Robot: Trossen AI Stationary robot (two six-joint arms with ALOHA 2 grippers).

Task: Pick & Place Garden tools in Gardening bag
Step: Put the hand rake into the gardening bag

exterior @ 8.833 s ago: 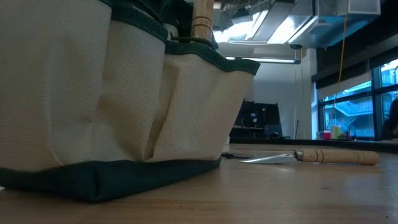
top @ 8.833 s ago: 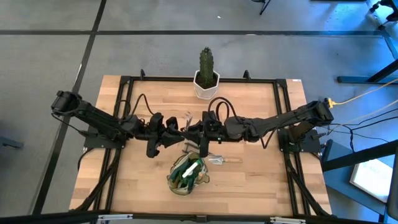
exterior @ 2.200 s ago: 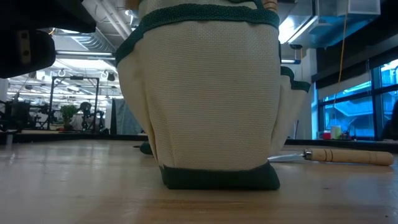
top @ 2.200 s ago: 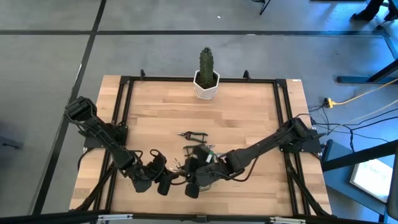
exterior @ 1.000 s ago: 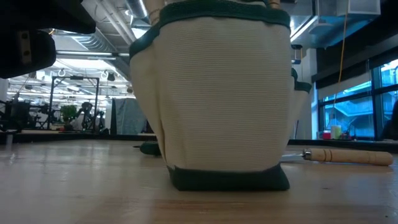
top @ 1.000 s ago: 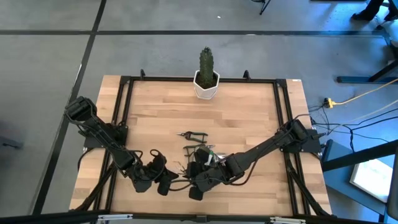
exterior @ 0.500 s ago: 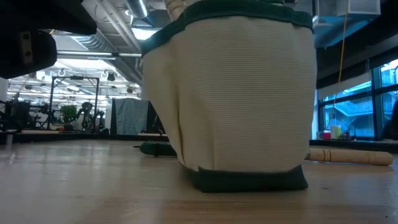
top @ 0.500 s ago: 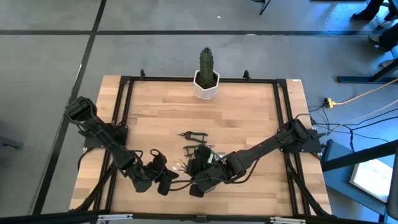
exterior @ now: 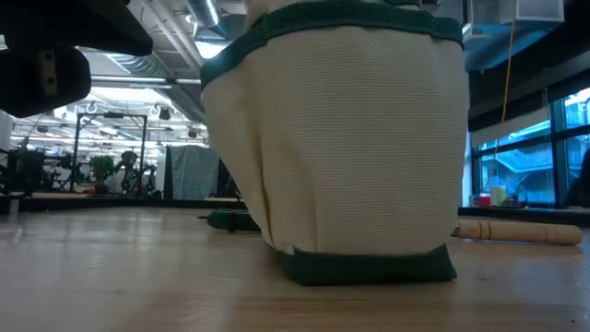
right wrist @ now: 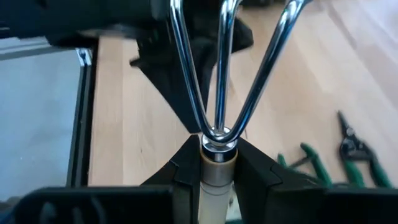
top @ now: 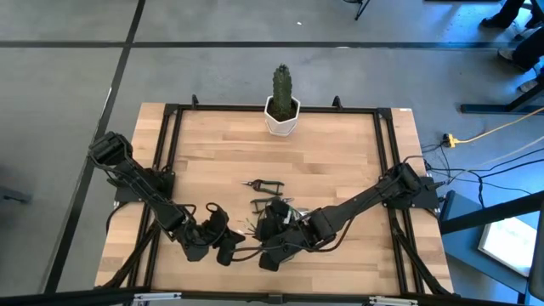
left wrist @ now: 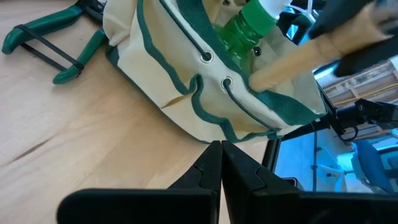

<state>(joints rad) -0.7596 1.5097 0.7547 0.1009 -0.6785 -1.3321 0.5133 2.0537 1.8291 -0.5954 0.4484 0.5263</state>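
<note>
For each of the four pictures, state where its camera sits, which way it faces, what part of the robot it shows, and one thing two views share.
High view: overhead, straight down; both arms, cactus.
Low view: table height, level; gardening bag close up, part of an arm at upper left.
Left wrist view: left tool, shut, beside the bag.
Right wrist view: right tool clamped on the fork.
Shared: green shears in both wrist views.

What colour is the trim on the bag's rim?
Dark green trim on the cream gardening bag; clearest in the left wrist view.
</note>
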